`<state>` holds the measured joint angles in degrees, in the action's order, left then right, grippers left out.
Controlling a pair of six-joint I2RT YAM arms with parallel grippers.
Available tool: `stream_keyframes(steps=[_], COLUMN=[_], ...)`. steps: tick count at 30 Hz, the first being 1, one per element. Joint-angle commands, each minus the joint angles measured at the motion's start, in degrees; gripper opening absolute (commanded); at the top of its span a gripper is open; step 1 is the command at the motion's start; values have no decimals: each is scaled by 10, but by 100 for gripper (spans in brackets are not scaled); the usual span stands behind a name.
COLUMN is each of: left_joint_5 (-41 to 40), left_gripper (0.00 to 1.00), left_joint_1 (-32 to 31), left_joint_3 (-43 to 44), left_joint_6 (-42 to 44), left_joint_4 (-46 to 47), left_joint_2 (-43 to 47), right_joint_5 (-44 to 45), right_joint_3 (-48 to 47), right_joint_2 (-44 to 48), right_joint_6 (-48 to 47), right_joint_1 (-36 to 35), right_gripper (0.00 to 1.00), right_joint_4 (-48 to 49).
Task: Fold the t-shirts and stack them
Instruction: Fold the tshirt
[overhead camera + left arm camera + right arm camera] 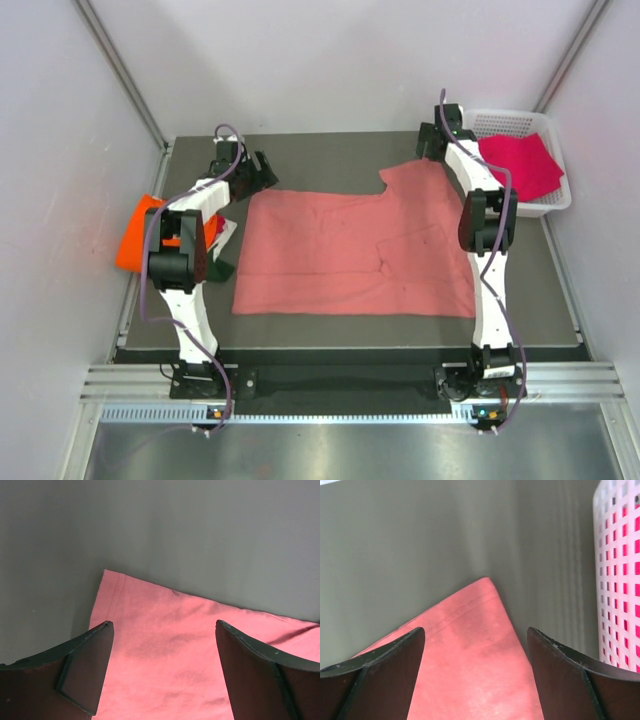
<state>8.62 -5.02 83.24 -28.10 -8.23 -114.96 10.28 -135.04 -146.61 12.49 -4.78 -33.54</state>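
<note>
Left pincer (164,630) and right pincer (475,632) both hang wide open over the far corners of the salmon-pink t-shirt (340,250) lying flat on the tabletop (320,150), I'd guess to pinch that edge for a fold.

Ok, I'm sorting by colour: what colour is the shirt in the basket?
Magenta. That shirt shows best in the top external view.

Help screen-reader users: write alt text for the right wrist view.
A corner of a salmon-pink cloth t-shirt lies flat on the dark grey table, seen between the open black fingers of the right gripper. A white plastic mesh basket with magenta cloth showing through its holes stands at the right edge.
</note>
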Motion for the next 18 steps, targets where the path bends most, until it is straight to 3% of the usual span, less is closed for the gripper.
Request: stream_keyframes(steps=[1,13,16,18], left_joint_5=[-25,-37,-41,-42], left_gripper=[87,86,86,86], left_joint_1=[2,6,9,11], left_joint_3=[17,17,14,15], left_joint_6=[16,22,23,23], left_joint_4=[-6,-28,-28,-29], left_joint_2=[12,14,17,17], right_joint_5=[31,-21,-23,-19], right_joint_3=[-40,-51,-49,-48], right_joint_2=[-7,-33,-34,-32], right_joint_6=[6,21,21,22], right_joint_1=[-1,-1,-2,-1], right_gripper=[82,71,66,54], right_joint_4=[-27,-104,-103,-99])
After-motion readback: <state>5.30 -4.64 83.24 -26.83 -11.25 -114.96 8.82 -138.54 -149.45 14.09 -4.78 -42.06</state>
